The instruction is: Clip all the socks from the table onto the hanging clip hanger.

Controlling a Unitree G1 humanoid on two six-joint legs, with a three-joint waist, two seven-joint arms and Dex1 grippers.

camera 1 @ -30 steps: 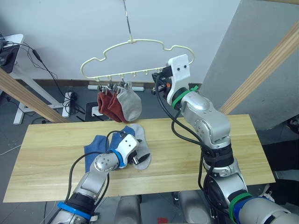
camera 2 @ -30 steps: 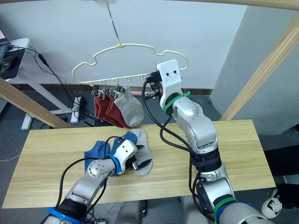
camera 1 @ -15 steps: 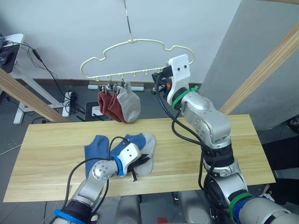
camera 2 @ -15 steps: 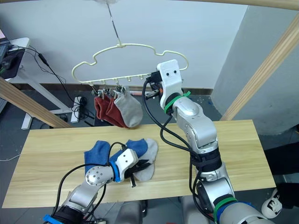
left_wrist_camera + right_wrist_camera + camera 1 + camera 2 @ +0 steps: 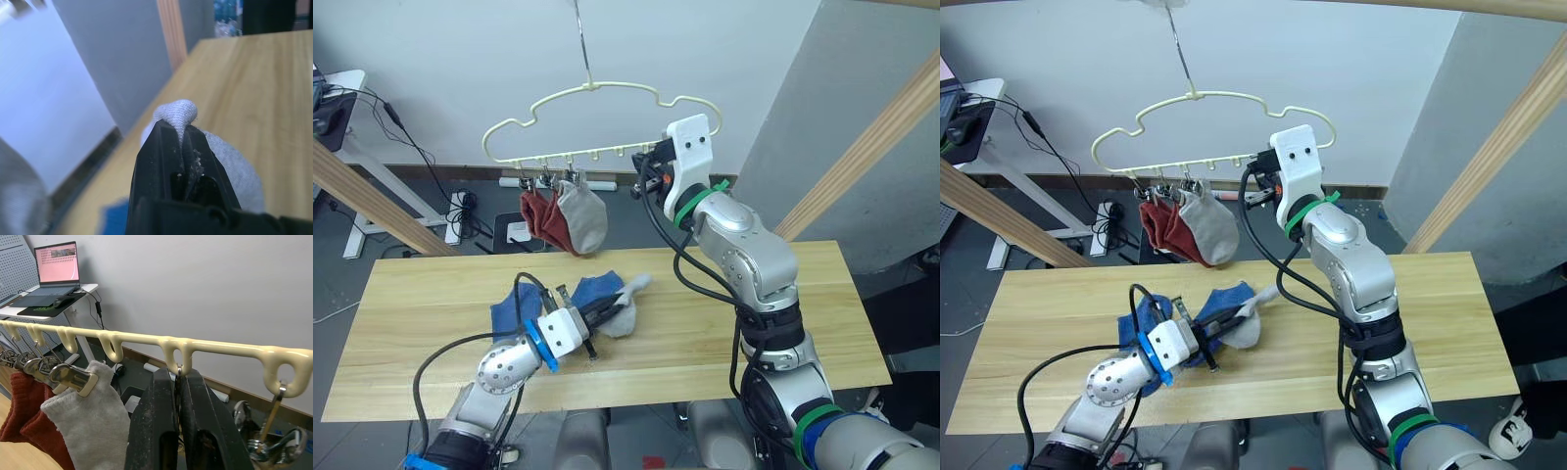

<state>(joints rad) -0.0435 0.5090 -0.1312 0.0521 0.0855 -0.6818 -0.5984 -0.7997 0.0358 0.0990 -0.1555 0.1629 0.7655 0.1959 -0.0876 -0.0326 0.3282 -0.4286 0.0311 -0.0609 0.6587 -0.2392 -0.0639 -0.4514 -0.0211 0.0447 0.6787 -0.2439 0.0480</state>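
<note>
My left gripper (image 5: 604,312) is shut on a bunched light grey sock (image 5: 626,297), whose pinched fold (image 5: 178,108) sticks out past the fingertips just above the table (image 5: 803,294). Two blue socks (image 5: 512,313) lie beside and partly under it. The pale-yellow clip hanger (image 5: 592,95) hangs above the table's far edge. At its left end, two dark red socks (image 5: 537,214) and a grey sock (image 5: 583,219) are clipped. My right gripper (image 5: 178,382) is raised to the hanger's lower bar (image 5: 220,346), shut on a clip loop beneath it.
Slanted wooden poles stand at the left (image 5: 372,201) and right (image 5: 867,142) of the table. Empty silver clips (image 5: 274,440) dangle from the bar beside my right gripper. A desk with a laptop (image 5: 54,262) and floor cables (image 5: 460,211) lie beyond the table.
My left gripper has shut on the grey sock and moved up, bunching the sock and raising one end. The right gripper and hanger have not moved.
</note>
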